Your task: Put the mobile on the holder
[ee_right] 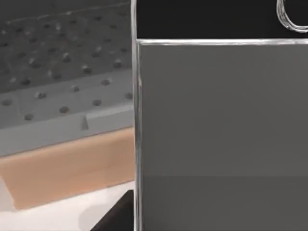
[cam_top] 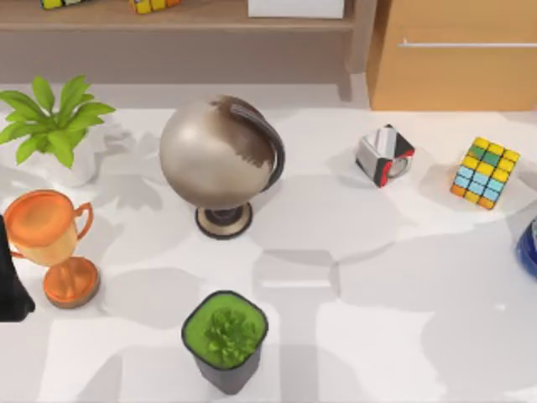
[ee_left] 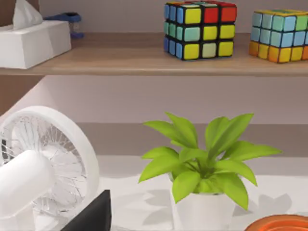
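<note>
One flat rectangular mobile [ee_right: 221, 125], with a plain grey screen, a black end bezel and a thin silver rim, stands very close before my right wrist camera. A dark edge of my right gripper [ee_right: 115, 214] shows just beside its rim; I cannot tell whether that gripper is open, closed or holding the mobile. Behind the mobile lie a grey perforated panel [ee_right: 62, 62] and a tan slab [ee_right: 67, 168]. My left arm [cam_top: 12, 281] is parked at the white worktop's [cam_top: 377, 277] left edge, just beside the orange trophy cup [cam_top: 46, 227]; I cannot tell the state of my left gripper [ee_left: 92, 216] either. From above, a beige globe on a dark stand [cam_top: 220, 155] sits mid-worktop, between a leafy green plant in a white pot [cam_top: 52, 126] and a multicoloured puzzle cube [cam_top: 485, 172]
</note>
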